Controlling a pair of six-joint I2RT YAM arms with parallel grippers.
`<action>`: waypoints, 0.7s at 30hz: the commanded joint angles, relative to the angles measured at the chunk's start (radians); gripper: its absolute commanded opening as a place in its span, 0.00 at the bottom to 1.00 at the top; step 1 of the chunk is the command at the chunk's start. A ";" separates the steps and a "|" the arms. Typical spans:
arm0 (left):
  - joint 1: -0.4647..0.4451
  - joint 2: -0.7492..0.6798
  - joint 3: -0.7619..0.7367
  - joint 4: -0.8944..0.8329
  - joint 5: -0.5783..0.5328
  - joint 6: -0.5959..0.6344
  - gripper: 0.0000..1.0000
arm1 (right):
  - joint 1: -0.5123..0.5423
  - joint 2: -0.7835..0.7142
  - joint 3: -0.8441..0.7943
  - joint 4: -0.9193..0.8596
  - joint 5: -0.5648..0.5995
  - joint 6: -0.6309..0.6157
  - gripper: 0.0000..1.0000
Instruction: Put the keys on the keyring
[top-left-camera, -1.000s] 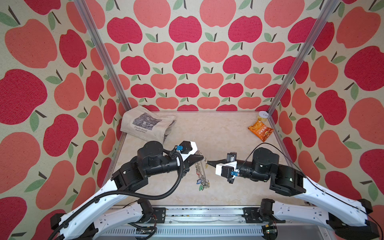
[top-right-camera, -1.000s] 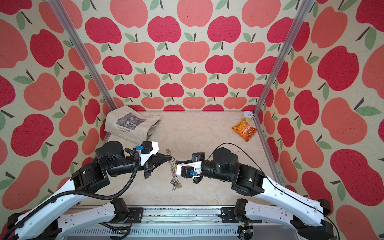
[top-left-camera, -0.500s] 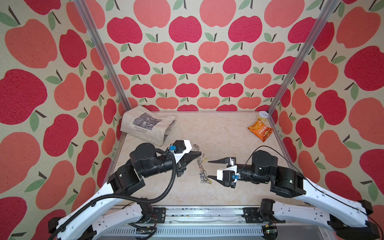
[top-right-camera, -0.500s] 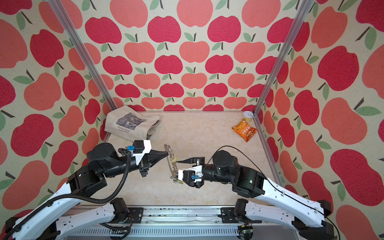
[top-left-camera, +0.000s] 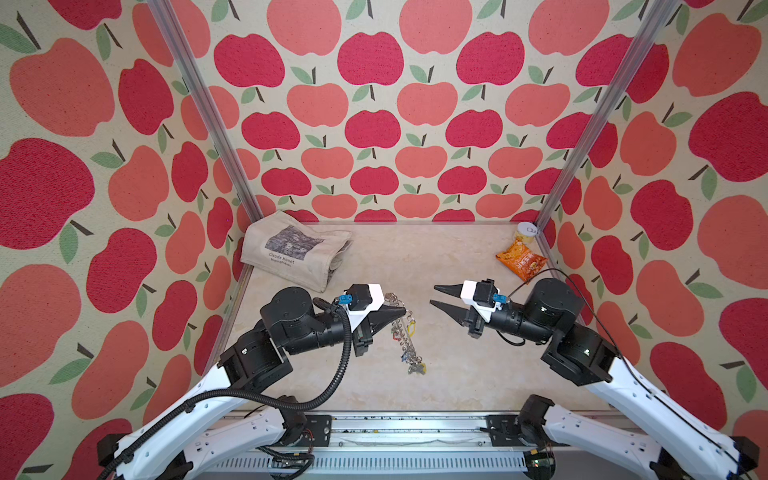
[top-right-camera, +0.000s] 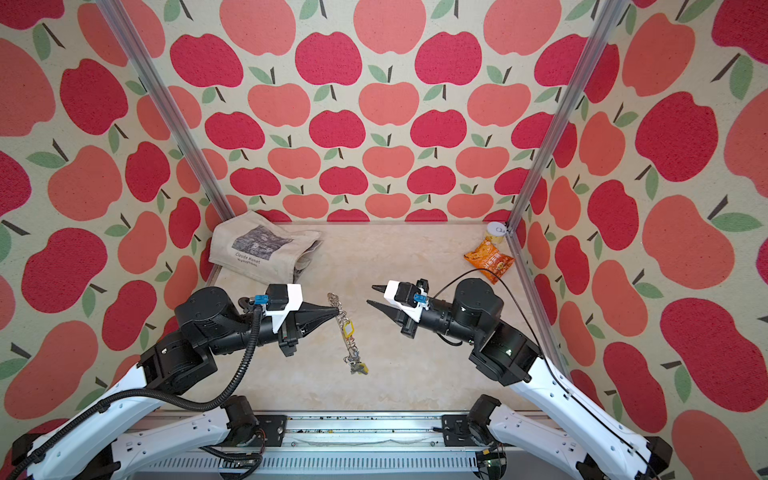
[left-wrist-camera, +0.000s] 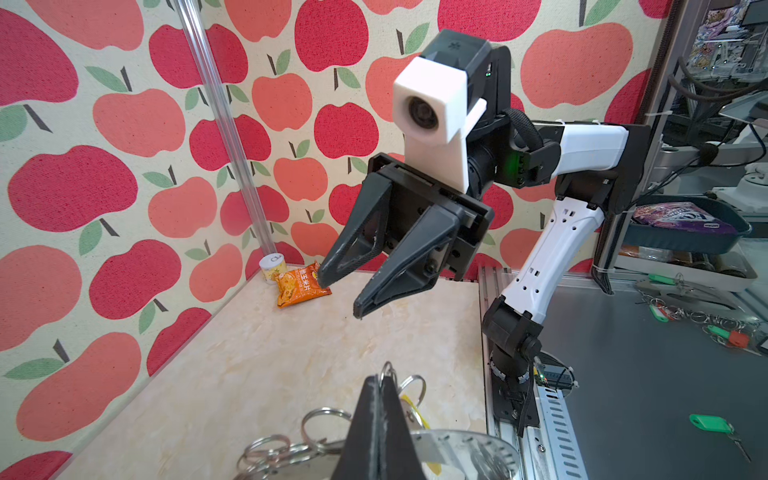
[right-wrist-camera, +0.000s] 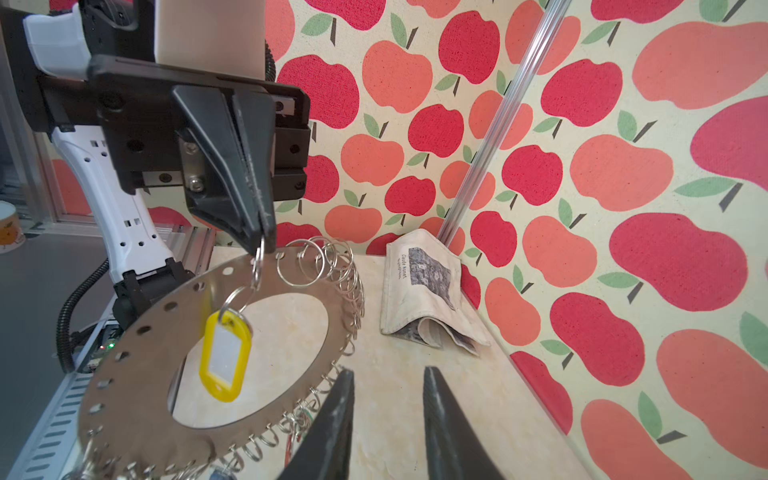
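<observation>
Keyring (right-wrist-camera: 137, 374) hangs tilted over counter (top-left-camera: 457, 374), mid-way between both arms, carried by one rim loop. Yellow tag (right-wrist-camera: 224, 357) dangles off that loop; its key hard to make out. More keys (top-left-camera: 415, 368) bunch at lower rim. Left tool (right-wrist-camera: 262, 245) pinched tight on loop. Right tool (right-wrist-camera: 388, 370) parted narrowly, empty, near keyring, not touching. Folded bag (top-left-camera: 295, 249) in back corner.

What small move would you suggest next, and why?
Probably the right gripper should move in toward the keyring while the left holds it still: it hangs tilted from one pinched loop, the yellow tag is already on, and the right gripper is open, empty and apart.
</observation>
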 joint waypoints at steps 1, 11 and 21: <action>0.006 -0.015 0.003 0.068 0.035 -0.003 0.00 | -0.007 0.023 0.029 0.067 -0.106 0.090 0.28; 0.006 -0.021 0.001 0.063 0.038 -0.004 0.00 | -0.006 0.040 0.030 0.124 -0.254 0.138 0.25; 0.006 -0.020 0.007 0.059 0.044 -0.006 0.00 | 0.038 0.079 0.048 0.099 -0.271 0.110 0.22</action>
